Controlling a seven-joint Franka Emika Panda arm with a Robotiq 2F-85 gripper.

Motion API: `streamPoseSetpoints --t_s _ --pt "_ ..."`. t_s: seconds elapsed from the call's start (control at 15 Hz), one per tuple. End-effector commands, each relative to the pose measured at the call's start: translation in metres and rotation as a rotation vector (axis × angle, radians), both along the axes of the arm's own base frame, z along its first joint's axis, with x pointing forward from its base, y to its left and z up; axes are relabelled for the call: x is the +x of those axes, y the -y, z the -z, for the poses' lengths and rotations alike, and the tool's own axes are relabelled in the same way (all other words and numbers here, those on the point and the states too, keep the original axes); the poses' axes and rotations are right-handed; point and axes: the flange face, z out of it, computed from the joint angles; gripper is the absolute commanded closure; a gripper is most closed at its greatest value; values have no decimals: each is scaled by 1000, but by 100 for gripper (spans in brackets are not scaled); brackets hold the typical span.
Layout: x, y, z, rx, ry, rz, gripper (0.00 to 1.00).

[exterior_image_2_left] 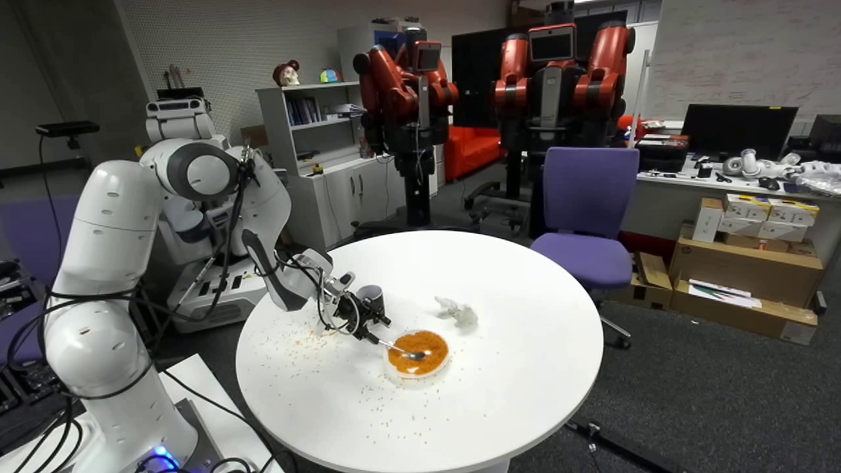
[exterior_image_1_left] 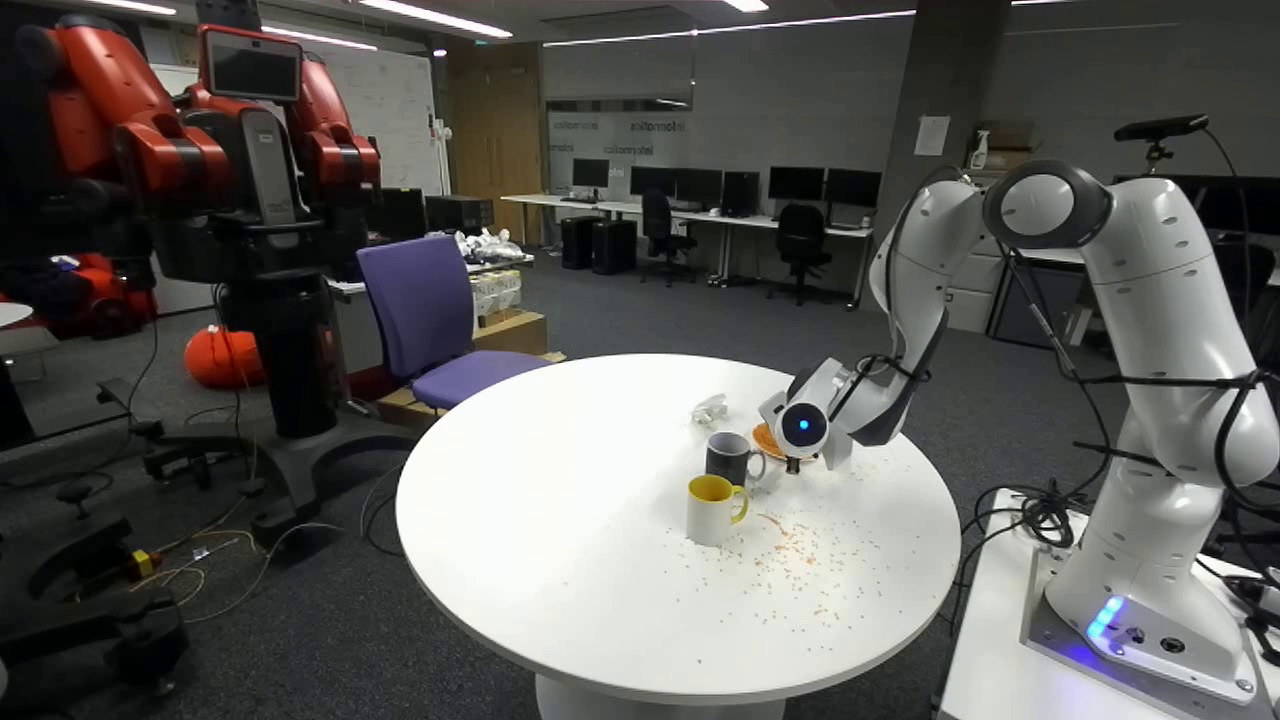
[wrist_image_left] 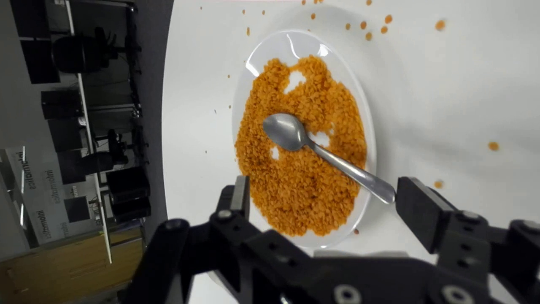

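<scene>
Hanging low at the white plate [wrist_image_left: 270, 50], the tool [wrist_image_left: 322, 200] is standing wide, its jaws well apart and gripping nothing. The metal spoon [wrist_image_left: 329, 156] is lying on the plate, its bowl resting among orange grains [wrist_image_left: 295, 185] and its handle leaning across the rim, the end reaching past it towards one finger [wrist_image_left: 422, 211]. Whether that end is touching the finger or stopping just short, the pictures are not settling.

The step in hand is seemingly centring on that handle, either picking it up or putting it down; this moment alone is not showing which. For a grasp, the next move would be calling for a turn of the wrist, since the handle is slanting more along the line on which the jaws close than across it. Closing from this pose would probably be pushing the handle's end and sliding the spoon through the grains. For backing away, the move would be calling for a clean lift, keeping the finger from catching the handle.

A dark mug [exterior_image_2_left: 371, 299] is standing close to the tool in an exterior view, so a sideways swing would be risking a knock. A white mug [exterior_image_1_left: 708, 515] with a yellow inside is standing near the dark one, a crumpled white thing [exterior_image_2_left: 458, 312] is lying near the plate, and loose grains [wrist_image_left: 388, 19] are dotting the surface [exterior_image_2_left: 519, 387].
</scene>
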Motion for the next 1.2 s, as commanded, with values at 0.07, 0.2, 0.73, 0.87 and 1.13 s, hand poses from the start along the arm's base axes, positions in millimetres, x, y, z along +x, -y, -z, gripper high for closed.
streamPoseSetpoints --t_s 0.07,0.2,0.73,0.87,1.13 --pt "5 -4 -7 99 -1 28 0" --pt "4 -8 -14 158 -18 43 0" --pt "-17 -61 -102 580 -113 -32 0" --pt "-31 -78 -113 651 -171 -77 0" --pt "-19 -95 -144 863 -134 -85 0"
